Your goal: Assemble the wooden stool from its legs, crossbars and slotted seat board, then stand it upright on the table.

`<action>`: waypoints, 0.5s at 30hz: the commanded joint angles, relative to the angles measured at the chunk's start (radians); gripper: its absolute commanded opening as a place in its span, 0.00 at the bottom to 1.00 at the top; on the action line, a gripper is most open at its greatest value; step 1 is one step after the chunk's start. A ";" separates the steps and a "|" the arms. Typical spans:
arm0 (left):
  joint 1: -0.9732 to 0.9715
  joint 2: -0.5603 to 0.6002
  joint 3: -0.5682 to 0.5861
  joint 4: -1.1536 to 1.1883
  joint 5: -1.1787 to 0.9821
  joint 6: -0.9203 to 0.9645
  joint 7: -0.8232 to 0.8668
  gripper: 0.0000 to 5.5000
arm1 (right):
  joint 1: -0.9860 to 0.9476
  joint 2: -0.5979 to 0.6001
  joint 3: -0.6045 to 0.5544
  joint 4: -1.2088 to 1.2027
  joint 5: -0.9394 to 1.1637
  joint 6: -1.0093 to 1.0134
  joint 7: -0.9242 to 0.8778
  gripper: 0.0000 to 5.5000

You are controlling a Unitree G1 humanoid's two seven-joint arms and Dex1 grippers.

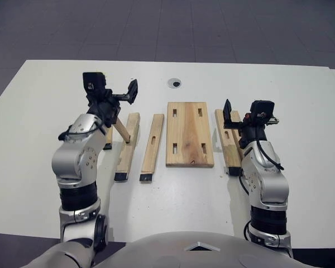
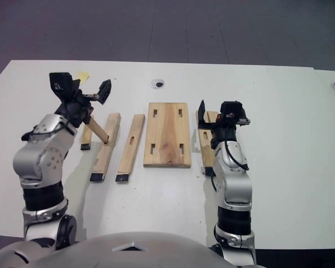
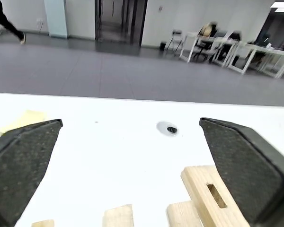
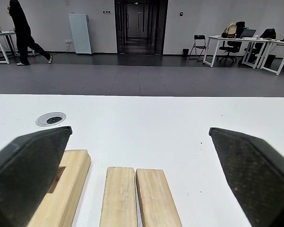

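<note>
Left fingers (image 3: 26, 165) spread, empty, above slats (image 1: 128, 146); right fingers (image 4: 31, 165) spread, empty, legs (image 4: 119, 198) between them.

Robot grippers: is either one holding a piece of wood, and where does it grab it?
Nothing is held. The left gripper and right gripper are both open and empty. The seat board and legs lie on the table.

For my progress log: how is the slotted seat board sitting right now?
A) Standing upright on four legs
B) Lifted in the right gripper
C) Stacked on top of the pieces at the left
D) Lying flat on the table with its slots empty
D: the seat board lies flat on the table, its four slots empty and nothing joined to it.
</note>
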State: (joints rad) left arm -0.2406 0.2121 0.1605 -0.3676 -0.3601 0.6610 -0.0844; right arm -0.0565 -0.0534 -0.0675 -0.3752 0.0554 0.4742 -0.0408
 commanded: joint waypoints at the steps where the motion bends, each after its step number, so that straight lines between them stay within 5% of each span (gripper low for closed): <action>1: 0.095 -0.015 -0.049 0.104 0.056 -0.039 -0.009 0.98 | -0.004 -0.021 -0.008 -0.008 0.002 0.026 0.018 0.98; 15: -0.006 0.027 0.007 0.048 0.026 -0.067 -0.032 0.98 | -0.002 -0.010 -0.004 0.014 0.000 0.002 0.015 0.98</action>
State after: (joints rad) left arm -0.2354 0.2284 0.1595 -0.3297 -0.3212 0.5568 -0.1128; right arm -0.0570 -0.0720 -0.0683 -0.3720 0.0587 0.4877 -0.0167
